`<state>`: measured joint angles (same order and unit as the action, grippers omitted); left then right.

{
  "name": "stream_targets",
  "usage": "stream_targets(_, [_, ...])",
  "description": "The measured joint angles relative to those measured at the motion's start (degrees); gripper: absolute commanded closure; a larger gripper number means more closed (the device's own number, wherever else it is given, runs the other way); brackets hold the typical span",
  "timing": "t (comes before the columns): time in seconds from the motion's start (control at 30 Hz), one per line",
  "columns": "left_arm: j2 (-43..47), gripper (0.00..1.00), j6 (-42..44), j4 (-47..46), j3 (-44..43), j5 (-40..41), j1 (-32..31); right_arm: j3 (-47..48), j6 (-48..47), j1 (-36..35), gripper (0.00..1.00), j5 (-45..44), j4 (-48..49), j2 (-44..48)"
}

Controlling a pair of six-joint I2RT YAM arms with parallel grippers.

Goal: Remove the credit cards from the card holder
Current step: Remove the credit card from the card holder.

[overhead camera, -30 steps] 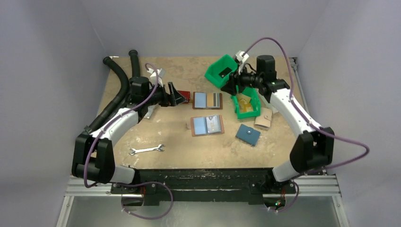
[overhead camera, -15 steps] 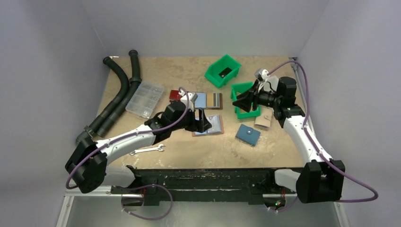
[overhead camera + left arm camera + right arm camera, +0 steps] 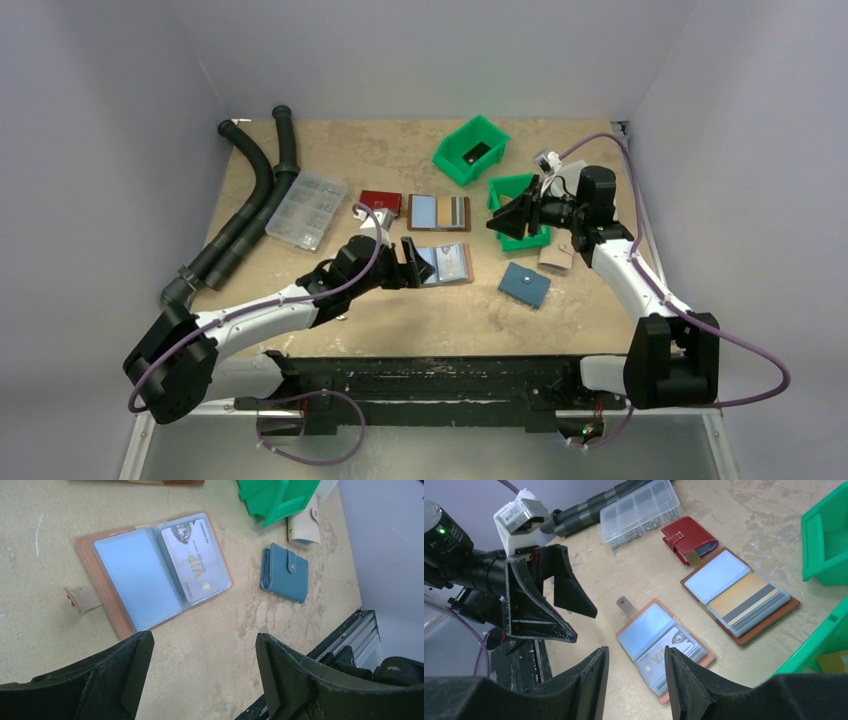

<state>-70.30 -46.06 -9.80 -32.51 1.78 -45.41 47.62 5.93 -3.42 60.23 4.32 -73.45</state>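
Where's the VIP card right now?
The VIP card sits in the right sleeve of the nearer open card holder, mid-table in the top view, just ahead of the left gripper.

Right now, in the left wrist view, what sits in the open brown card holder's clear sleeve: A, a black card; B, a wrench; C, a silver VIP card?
C: a silver card lettered VIP shows through the sleeve of the open brown card holder, opposite its snap tab.
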Motion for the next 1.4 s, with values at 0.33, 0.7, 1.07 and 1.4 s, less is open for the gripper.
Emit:
stream_targets(0.33, [7.0,0.17,-0.9,-0.4,2.5,3.6,0.0,0.1,-6.2,0.0,0.41,0.9,-3.5,0.0])
stream_targets(0.7, [13.5,0.00,-3.0,-2.3,7.5,8.3,0.0,1.3,-11.6,0.0,0.34,0.8,-8.3,0.4])
stream_targets(1.07, [16.6,0.00,-4.5,-9.2,12.9,7.1,0.0,1.9,-13.2,0.2,0.20,0.9,-10.4,0.7])
stream_targets(1.4, [12.2,0.01,-4.7,-15.5,13.1,0.4,0.0,1.9,-13.7,1.1,0.01,2.7,-10.2,2.2])
